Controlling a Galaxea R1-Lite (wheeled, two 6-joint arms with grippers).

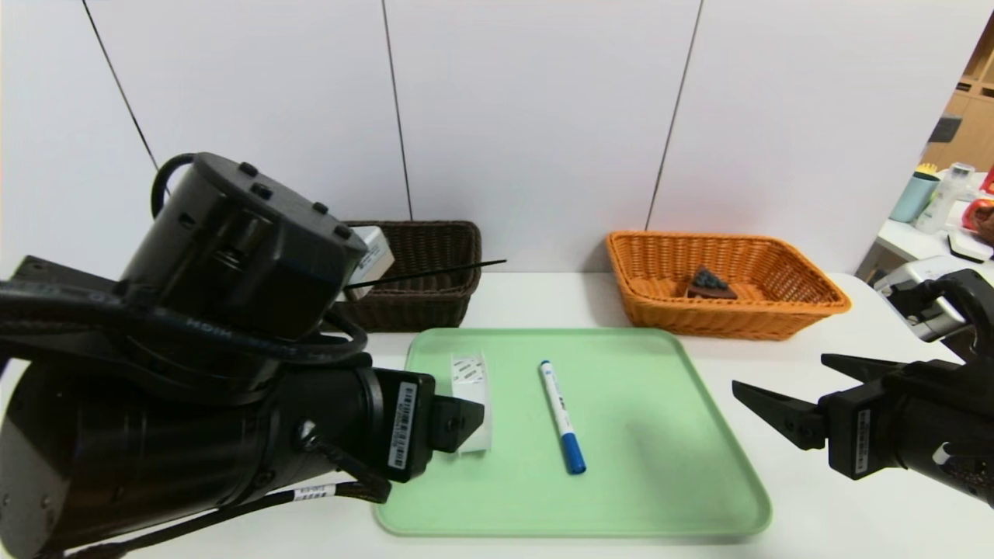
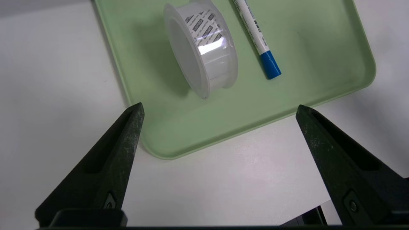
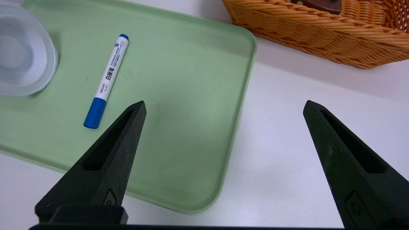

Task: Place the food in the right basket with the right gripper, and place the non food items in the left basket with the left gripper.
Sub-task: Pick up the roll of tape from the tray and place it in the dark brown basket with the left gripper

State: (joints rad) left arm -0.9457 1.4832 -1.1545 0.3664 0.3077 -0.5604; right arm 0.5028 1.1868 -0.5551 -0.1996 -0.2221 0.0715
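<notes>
The food, a chocolate cake slice (image 1: 708, 284) topped with blueberries, lies inside the right basket (image 1: 808, 307), the orange-tan one at the back right. The roll of tape (image 1: 471, 388) (image 2: 204, 54) stands on edge on the green tray (image 1: 668, 466), with the blue-capped marker pen (image 1: 562, 415) (image 2: 255, 35) (image 3: 108, 76) lying beside it. The left basket (image 1: 443, 310), dark brown, sits at the back left. My left gripper (image 2: 219, 108) hovers open over the tray's near left corner, short of the tape. Open and empty, my right gripper (image 1: 778, 371) (image 3: 224, 103) hangs by the tray's right edge.
My bulky left arm (image 1: 194, 349) hides the table's left side and part of the dark basket. A white wall runs right behind both baskets. A side table with bottles (image 1: 940, 198) stands at the far right. White tabletop shows between the tray and the baskets.
</notes>
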